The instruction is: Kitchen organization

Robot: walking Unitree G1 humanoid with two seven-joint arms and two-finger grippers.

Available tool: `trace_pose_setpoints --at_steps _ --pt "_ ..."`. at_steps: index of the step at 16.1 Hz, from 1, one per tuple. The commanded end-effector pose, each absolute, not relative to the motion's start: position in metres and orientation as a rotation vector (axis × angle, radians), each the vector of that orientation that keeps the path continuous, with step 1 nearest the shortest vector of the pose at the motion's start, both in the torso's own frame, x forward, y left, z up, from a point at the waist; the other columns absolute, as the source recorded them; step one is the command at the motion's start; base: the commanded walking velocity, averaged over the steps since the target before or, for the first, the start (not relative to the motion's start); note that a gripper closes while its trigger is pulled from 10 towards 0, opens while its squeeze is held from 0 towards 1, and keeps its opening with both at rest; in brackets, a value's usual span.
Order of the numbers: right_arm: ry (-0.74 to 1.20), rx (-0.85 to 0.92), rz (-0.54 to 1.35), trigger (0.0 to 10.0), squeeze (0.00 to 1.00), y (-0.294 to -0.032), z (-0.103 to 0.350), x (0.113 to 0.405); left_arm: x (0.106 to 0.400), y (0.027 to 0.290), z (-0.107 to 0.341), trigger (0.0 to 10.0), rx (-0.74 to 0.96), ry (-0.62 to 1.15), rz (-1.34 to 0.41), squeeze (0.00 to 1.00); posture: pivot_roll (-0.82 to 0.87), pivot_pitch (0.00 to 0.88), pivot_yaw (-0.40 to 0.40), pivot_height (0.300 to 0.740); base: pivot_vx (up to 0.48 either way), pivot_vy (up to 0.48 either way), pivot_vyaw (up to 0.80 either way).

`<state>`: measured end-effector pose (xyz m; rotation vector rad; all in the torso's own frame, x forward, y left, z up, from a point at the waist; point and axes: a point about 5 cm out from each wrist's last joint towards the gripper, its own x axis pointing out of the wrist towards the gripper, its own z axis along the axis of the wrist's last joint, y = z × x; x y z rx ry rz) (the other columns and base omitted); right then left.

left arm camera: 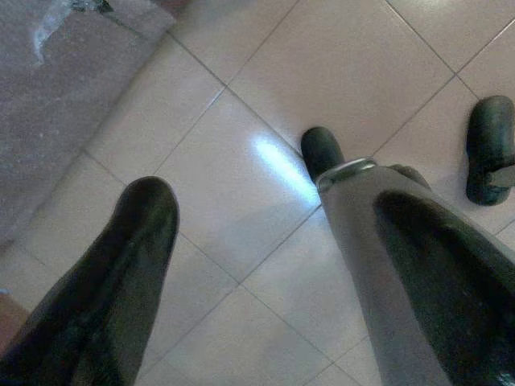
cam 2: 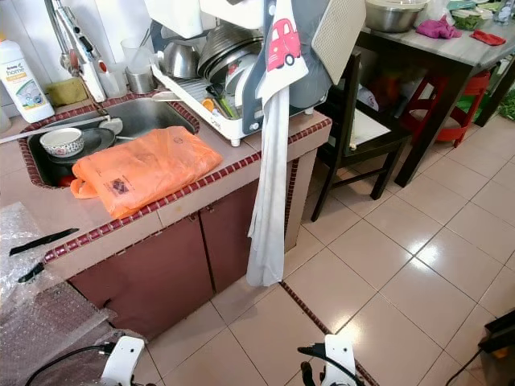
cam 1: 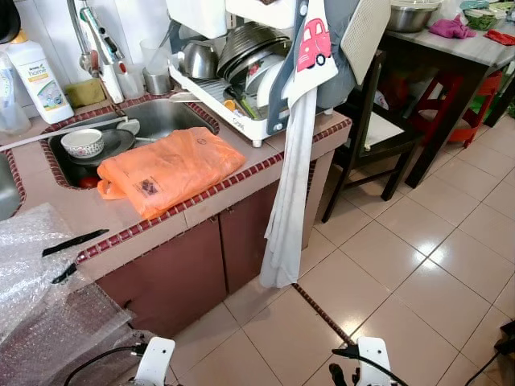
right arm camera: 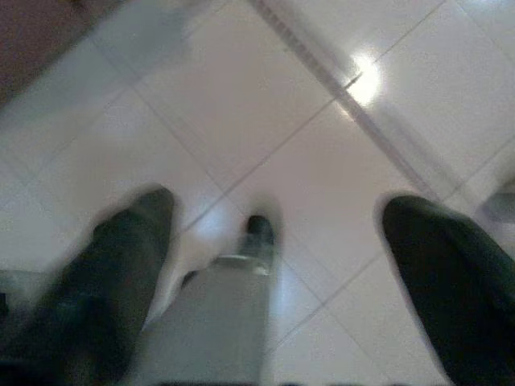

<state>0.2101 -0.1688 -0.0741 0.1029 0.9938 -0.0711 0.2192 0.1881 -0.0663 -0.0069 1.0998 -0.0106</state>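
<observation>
An orange plastic bag lies flat on the tiled counter, just in front of the sink. In the sink, a patterned bowl rests on dark plates. A loaded white dish rack stands to the right of the sink, and a long white towel hangs from it down past the counter edge. Both arms hang low, well short of the counter. My left gripper and my right gripper are open over the floor tiles, holding nothing.
Bubble wrap covers the counter's near left corner, with two black strips on it. A detergent bottle stands behind the sink. To the right are a dark chair, a table and a red stool, with open tiled floor in front.
</observation>
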Motion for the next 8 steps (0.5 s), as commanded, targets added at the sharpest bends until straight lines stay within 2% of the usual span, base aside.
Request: trace_pose_setpoints --at_steps 1,8 --pt "0.858 0.128 -0.061 10.0 0.00 -0.1625 -0.0402 0.2624 0.2651 0.1570 -0.0380 10.0 -0.098 0.929 -0.065 0.00 0.06 0.069 -0.157 0.740 0.000 0.000 0.00" --pt "0.875 0.181 -0.079 10.0 0.00 -0.1608 -0.0403 0.2626 0.2650 0.1575 -0.0380 10.0 -0.090 0.940 -0.070 0.00 0.05 0.078 -0.149 0.740 0.000 0.000 0.00"
